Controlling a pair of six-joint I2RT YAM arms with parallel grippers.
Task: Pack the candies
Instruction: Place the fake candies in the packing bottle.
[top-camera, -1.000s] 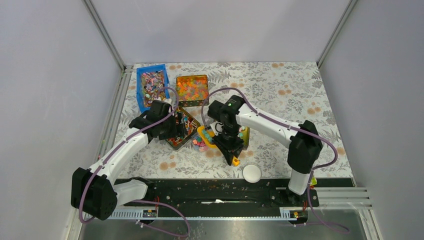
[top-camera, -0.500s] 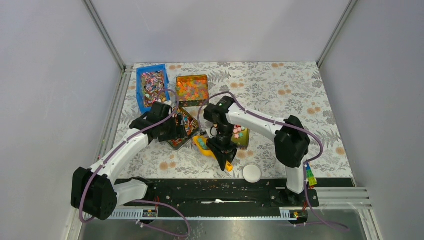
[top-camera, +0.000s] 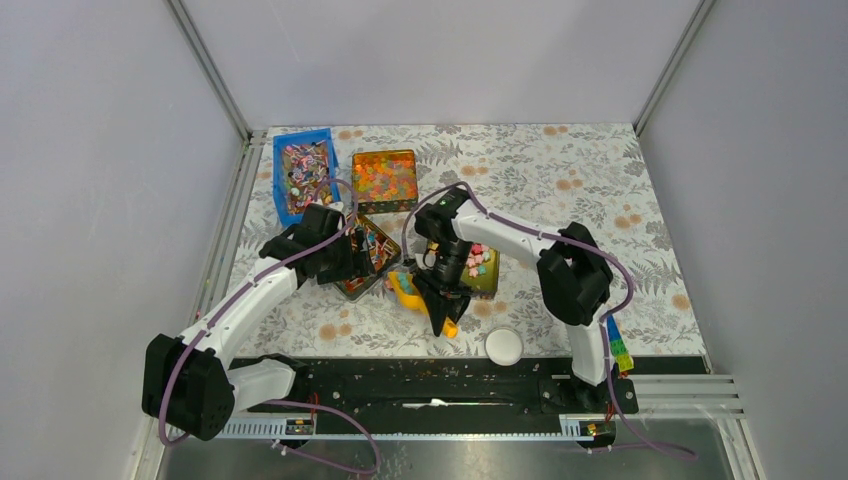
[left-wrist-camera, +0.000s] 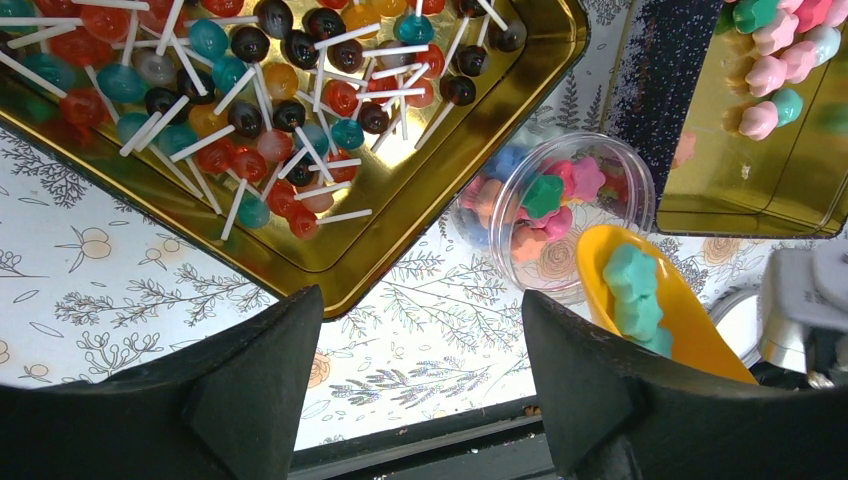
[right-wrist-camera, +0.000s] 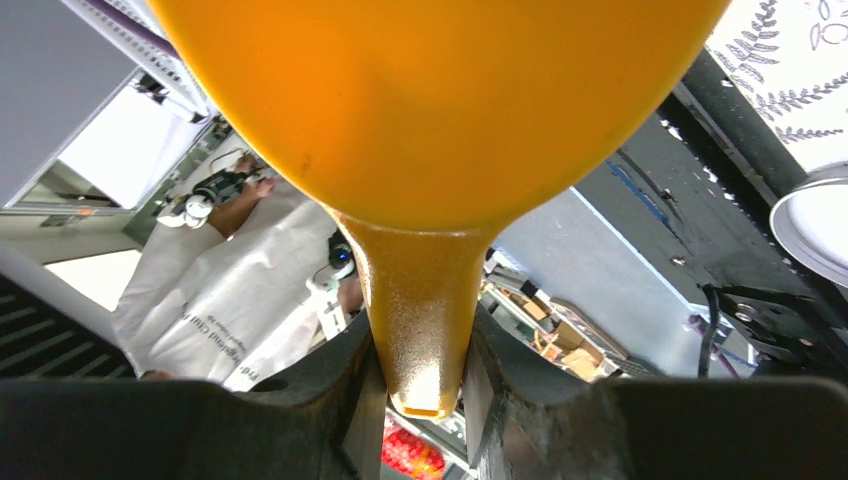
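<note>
Pastel star-shaped candies lie in a gold tin (top-camera: 484, 268), also in the left wrist view (left-wrist-camera: 775, 160). More candies (left-wrist-camera: 545, 200) sit in a clear round cup (left-wrist-camera: 632, 180) on the table. My right gripper (top-camera: 440, 300) is shut on the handle (right-wrist-camera: 420, 330) of a yellow scoop (left-wrist-camera: 690, 345). The scoop holds teal candies (left-wrist-camera: 630, 292) just beside the cup's rim. Its orange underside (right-wrist-camera: 440, 100) fills the right wrist view. My left gripper (left-wrist-camera: 420, 345) is open and empty, above the table beside the cup; it shows in the top view (top-camera: 350, 262).
A gold tray of lollipops (left-wrist-camera: 380, 230) lies right by my left gripper. A blue bin of striped sticks (top-camera: 303, 172) and a gold tin of glossy beads (top-camera: 384, 178) stand behind. A white lid (top-camera: 503, 346) lies near the front edge. A toy brick (top-camera: 620, 352) sits at front right.
My right gripper has swung left and turned with the scoop, carrying it from beside the candy tin to the cup. The left arm has hardly moved.
</note>
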